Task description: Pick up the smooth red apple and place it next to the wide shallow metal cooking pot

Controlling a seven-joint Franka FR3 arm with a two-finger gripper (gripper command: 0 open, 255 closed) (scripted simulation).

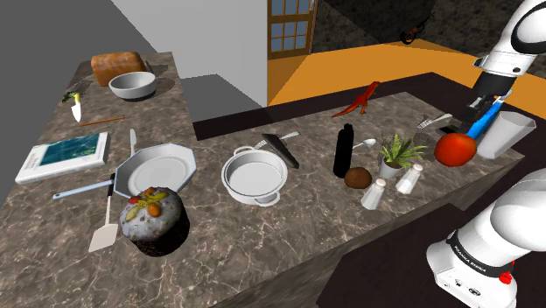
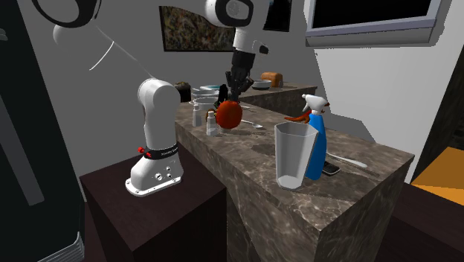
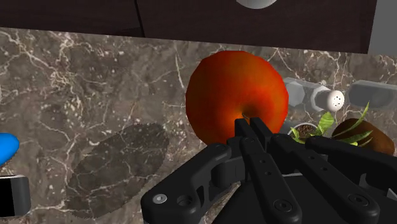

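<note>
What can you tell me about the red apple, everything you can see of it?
The apple is smooth, round and glossy, red shading to orange, with a dark dimple on top. The gripper pinches it at that dimple, fingers close together. It hangs above the brown marbled counter, its shadow lying apart from it, near two shakers and a small potted plant.

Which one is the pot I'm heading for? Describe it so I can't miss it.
On the long marbled counter, look midway along, between the eight-sided white plate and the black bottle. The pot is a round, wide, shallow pale vessel, empty, with small handles on its rim; the plate is flat and angular, the bottle tall and narrow.
</note>
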